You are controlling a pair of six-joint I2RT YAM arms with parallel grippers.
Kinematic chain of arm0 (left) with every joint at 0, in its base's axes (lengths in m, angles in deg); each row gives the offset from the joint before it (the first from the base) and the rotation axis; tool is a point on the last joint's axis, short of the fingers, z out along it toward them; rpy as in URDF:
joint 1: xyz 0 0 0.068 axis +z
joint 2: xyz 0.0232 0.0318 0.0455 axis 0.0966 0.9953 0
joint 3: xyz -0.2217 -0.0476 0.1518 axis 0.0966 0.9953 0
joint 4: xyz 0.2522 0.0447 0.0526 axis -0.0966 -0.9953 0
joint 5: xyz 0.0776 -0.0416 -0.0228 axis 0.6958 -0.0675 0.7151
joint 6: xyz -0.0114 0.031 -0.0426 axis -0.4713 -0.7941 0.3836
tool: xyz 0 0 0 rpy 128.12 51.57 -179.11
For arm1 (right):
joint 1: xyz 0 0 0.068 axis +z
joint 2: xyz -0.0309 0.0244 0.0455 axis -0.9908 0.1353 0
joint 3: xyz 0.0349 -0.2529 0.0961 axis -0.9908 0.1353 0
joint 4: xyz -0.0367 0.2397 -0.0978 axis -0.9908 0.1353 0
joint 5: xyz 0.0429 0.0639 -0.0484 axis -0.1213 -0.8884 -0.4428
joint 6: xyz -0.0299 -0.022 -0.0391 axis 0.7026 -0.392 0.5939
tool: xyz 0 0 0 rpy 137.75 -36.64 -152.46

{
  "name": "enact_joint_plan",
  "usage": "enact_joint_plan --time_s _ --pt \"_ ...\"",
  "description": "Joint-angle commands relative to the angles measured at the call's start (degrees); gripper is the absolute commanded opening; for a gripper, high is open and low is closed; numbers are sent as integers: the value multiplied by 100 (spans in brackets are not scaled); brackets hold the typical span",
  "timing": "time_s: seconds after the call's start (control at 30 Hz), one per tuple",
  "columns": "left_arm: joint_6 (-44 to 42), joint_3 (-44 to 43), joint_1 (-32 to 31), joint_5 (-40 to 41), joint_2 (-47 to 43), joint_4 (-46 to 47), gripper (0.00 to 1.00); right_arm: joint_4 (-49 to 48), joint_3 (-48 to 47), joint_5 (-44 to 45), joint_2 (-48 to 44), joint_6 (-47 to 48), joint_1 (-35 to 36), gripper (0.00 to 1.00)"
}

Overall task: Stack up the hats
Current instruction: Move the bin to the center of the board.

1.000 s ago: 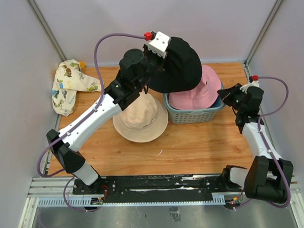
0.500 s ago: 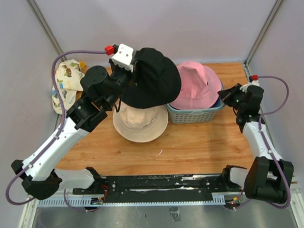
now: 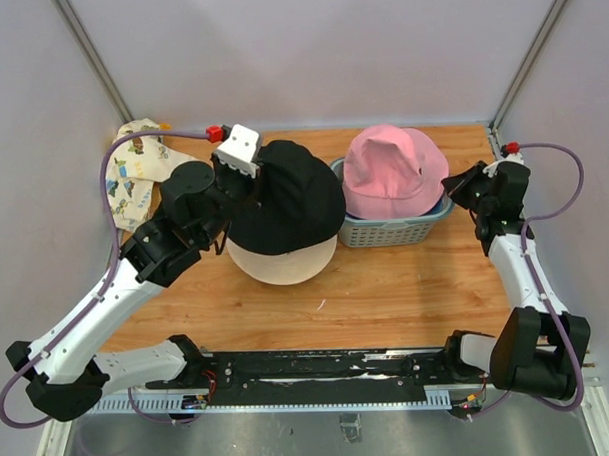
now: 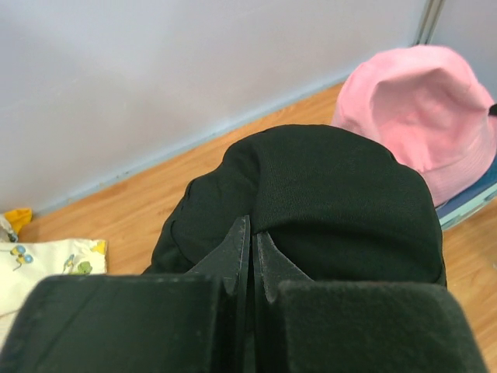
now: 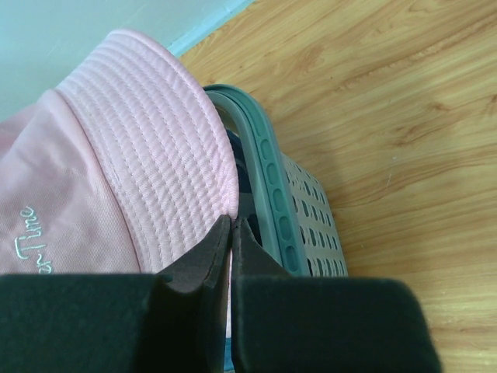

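Observation:
A black hat (image 3: 288,199) hangs over the crown of the cream hat (image 3: 284,269), whose brim shows below it. My left gripper (image 3: 255,182) is shut on the black hat's near edge; in the left wrist view the closed fingertips (image 4: 237,241) pinch the black fabric (image 4: 334,202). A pink hat (image 3: 393,170) sits on top of the slatted basket (image 3: 385,231). My right gripper (image 3: 463,188) is at the basket's right end, its jaws shut (image 5: 231,222) on the edge of the pink brim (image 5: 163,155).
A cream fabric piece with printed figures (image 3: 138,179) lies at the back left corner (image 4: 39,260). The basket (image 5: 299,210) stands at the back right, near the wall. Bare wood lies in front of the hats.
The left arm has swung the black hat left from over the basket and brought it over the cream hat. The pink hat is now uncovered. The right arm has barely moved.

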Motion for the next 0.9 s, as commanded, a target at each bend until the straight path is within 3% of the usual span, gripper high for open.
enact_joint_plan --time_s 0.0,0.27,0.37,0.6,0.87 --pt "123 247 -15 102 -167 -21 0 168 -212 164 23 177 -58 0" --pt "320 871 -15 22 -367 31 0 208 -270 159 118 215 -42 2" --pt "391 1084 -15 1 -435 37 1 277 -304 223 112 292 -2 11" --pt "521 1518 -15 -12 -531 118 1 604 -405 536 -103 538 122 48" --pt "761 1948 -15 -63 -611 158 2 1001 -477 877 -285 795 183 58"
